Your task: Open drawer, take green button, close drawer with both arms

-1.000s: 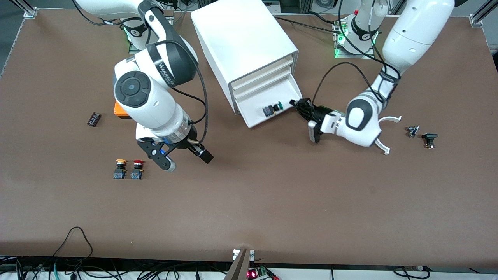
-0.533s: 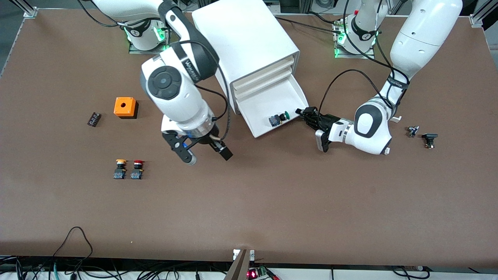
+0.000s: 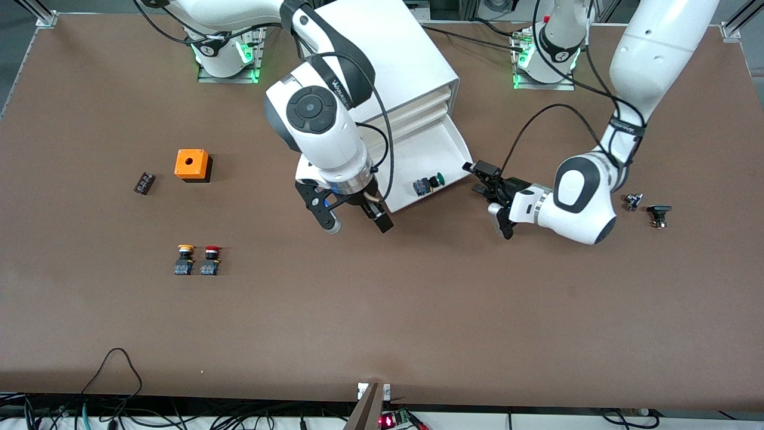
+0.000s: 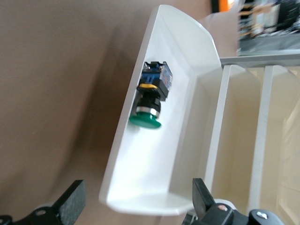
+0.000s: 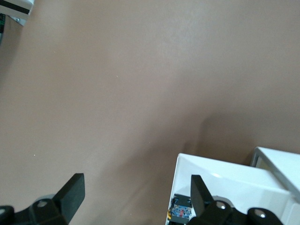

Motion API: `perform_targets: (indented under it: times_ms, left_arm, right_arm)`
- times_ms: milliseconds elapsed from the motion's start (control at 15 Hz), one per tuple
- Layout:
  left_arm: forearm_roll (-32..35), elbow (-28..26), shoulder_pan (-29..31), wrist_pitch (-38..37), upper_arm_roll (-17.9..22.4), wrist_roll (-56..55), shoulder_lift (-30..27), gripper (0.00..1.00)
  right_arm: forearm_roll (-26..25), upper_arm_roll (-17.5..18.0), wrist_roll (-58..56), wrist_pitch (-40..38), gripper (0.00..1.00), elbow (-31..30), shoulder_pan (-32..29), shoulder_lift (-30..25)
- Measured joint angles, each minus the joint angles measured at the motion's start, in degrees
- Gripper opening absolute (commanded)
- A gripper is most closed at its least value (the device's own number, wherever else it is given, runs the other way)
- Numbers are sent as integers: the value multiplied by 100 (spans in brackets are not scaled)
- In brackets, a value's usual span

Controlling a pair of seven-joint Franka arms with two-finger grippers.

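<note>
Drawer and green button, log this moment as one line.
drawer: open | green button: lying in drawer | left gripper: open, beside drawer corner | right gripper: open, over table by drawer front

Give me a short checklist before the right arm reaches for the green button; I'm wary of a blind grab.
1. Drawer pulled open: ok.
2. Green button lying in the drawer, uncovered: ok.
3. Right hand open: ok.
4. Right hand over the button: not ok, it hangs over the table at the drawer's front.
5. Left hand off the drawer: ok, open at its corner, around nothing.
</note>
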Motion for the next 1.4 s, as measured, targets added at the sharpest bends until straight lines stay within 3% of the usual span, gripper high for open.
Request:
perform_targets:
  times_ms: [267,533,867,1200,1400]
  left_arm:
    - [1461,886,4,-673,-42,-1087,-474,100]
    - [2986,1852,-98,-1330,-148,-2046,-582,100]
    - [4634,2328,-336,-1425,-163,-2810,-750,100]
    - [4871,2859,-246,-1011,-59,-2882,-504,100]
    - [4596,2916,-143,-941,-47,-3295,-343,100]
  right_arm:
    - [0,0,729,244,100,52,272,264]
    - [1,4,1464,367,100,103,467,551]
    - [4,55,2084,399,100,117,710,940]
    - [4,57,2265,412,100,125,1032,1171]
    - [4,57,2285,480,99,125,1102,1254]
